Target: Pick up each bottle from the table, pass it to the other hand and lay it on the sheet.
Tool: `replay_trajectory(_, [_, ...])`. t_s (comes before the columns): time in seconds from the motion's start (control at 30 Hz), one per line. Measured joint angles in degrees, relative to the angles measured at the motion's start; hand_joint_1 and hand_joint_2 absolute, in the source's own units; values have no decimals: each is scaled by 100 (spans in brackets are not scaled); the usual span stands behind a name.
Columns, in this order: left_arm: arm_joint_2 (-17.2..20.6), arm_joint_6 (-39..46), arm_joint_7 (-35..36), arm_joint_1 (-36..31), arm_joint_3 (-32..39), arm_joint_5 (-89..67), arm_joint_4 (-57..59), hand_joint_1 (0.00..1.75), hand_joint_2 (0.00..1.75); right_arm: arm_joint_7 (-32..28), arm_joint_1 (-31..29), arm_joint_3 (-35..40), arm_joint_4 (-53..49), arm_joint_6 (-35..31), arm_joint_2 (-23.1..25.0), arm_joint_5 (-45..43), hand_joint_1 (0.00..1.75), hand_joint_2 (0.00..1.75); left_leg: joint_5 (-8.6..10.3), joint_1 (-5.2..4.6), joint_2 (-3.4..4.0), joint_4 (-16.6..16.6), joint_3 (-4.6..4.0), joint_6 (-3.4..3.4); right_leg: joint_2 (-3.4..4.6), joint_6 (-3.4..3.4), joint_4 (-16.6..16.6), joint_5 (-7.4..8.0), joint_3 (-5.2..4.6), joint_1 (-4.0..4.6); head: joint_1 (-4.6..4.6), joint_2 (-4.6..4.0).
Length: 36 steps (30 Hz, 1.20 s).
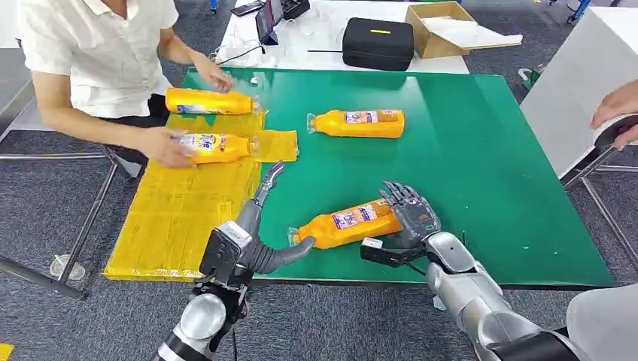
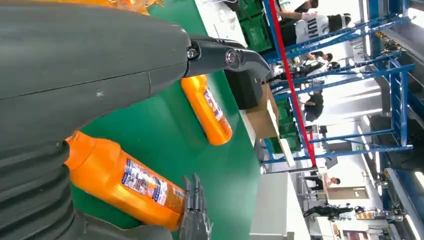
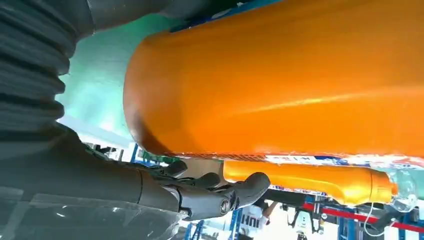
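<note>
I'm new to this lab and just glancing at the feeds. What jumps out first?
Orange bottles against the green table. The right robot hand is open at the base of the nearest bottle; another bottle lies mid-table. At the far left, a person handles two more on the yellow sheet.

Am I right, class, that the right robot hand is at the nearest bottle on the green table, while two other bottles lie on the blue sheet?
Not quite: the sheet is yellow, not blue, as the head view shows. The rest stands: the right robot hand is at the nearest bottle on the green table, and two other bottles lie on the sheet.
</note>
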Motion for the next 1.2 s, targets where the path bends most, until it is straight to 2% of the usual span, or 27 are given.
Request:
replay_trajectory(0.2, [0, 2, 2, 0, 0, 0, 0, 0, 175, 0, -6, 7, 2, 16, 5, 0, 0, 175, 0, 0, 1, 0, 1, 0, 0, 0, 0, 0, 0, 0, 2, 0])
replay_trajectory(0.23, [-2, 42, 2, -2, 0, 0, 46, 0, 175, -57, -69, 37, 42, 199, 53, -39, 0, 175, 1, 0, 3, 0, 3, -1, 2, -1, 0, 1, 0, 0, 2, 0])
replay_trajectory(0.27, [-18, 55, 2, -8, 0, 7, 74, 0, 175, -157, -122, 68, 68, 352, 90, -55, 17, 175, 3, 1, 4, 0, 5, -4, 2, -1, 0, 3, 1, 1, 2, 0])
replay_trajectory(0.3, [-33, 55, 2, -9, 0, 7, 85, 0, 175, -218, -139, 79, 79, 424, 111, -59, 140, 175, 3, 1, 8, 0, 7, -4, 2, -1, 0, 3, 1, 1, 0, 0])
replay_trajectory(0.33, [-44, 57, 0, -11, 0, 9, 92, 0, 175, -251, -153, 85, 87, 459, 136, -61, 168, 175, 3, 1, 10, 0, 8, -4, 3, -1, 0, 3, 1, 1, 0, 0])
replay_trajectory(0.37, [-48, 57, 0, -15, 0, 9, 96, 0, 175, -284, -165, 90, 94, 512, 151, -61, 175, 175, 3, 2, 11, 0, 9, -4, 4, -1, 0, 3, 2, 2, 2, 0])
replay_trajectory(0.77, [-131, 59, -138, -86, -2, 112, 254, 0, 175, -844, -172, 238, 168, 669, 221, -111, 175, 175, 3, 3, 17, 0, 16, -4, 5, -2, -1, 3, 6, 3, 0, 0])
replay_trajectory(1.2, [-190, 79, -243, -158, -2, 179, 424, 0, 175, -896, -156, 321, 297, 708, 243, -236, 175, 175, 2, 3, 26, -1, 37, -4, 5, -3, -2, 2, 26, 4, 0, 0])
